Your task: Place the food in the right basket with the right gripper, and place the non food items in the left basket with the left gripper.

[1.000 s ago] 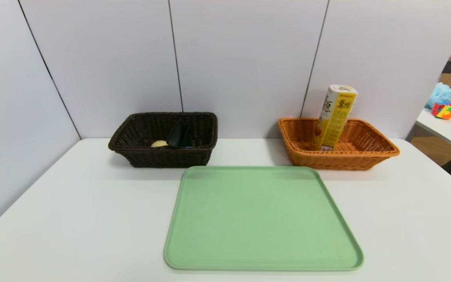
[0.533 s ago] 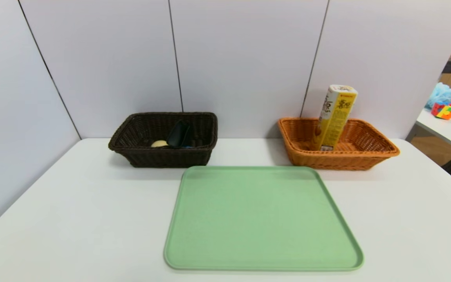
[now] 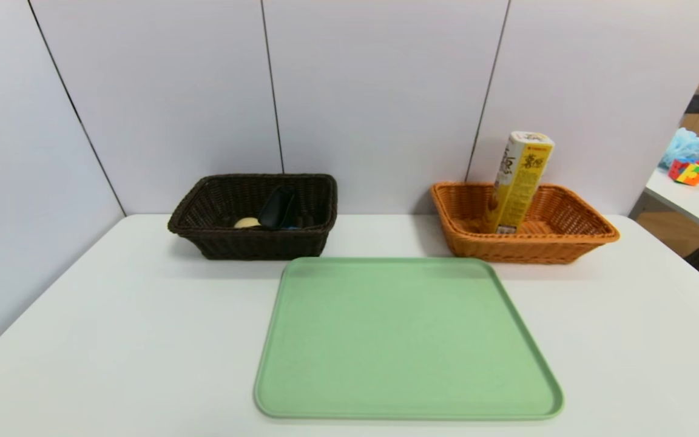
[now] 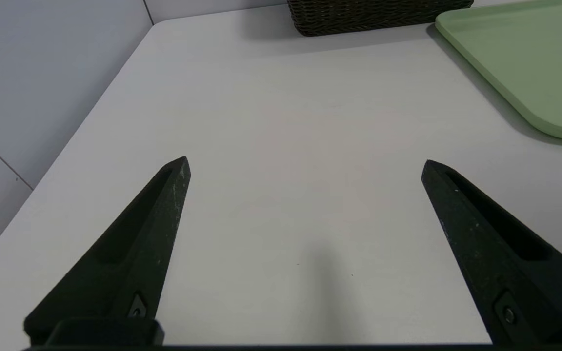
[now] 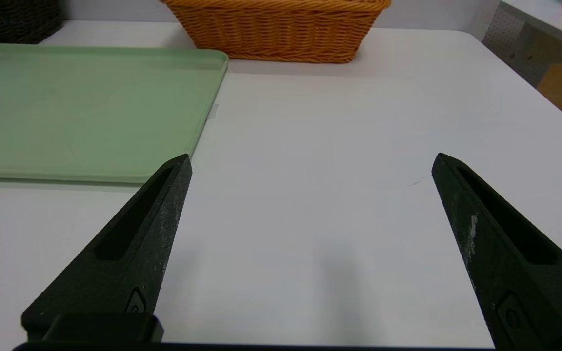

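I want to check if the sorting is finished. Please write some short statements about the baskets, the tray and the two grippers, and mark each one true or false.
1. The green tray has nothing on it. True.
2. The yellow box lies flat in the dark basket. False: it stands tilted in the orange basket.
3. The left gripper is open and holds nothing. True.
4. The right gripper grips the tray. False: it is open over the bare table, beside the tray.
5. The dark basket is empty. False: a dark object and a pale one lie inside.

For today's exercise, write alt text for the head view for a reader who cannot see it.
A bare green tray lies on a white table. Behind it, the dark basket on the left holds small items, and the orange basket on the right holds an upright yellow box.
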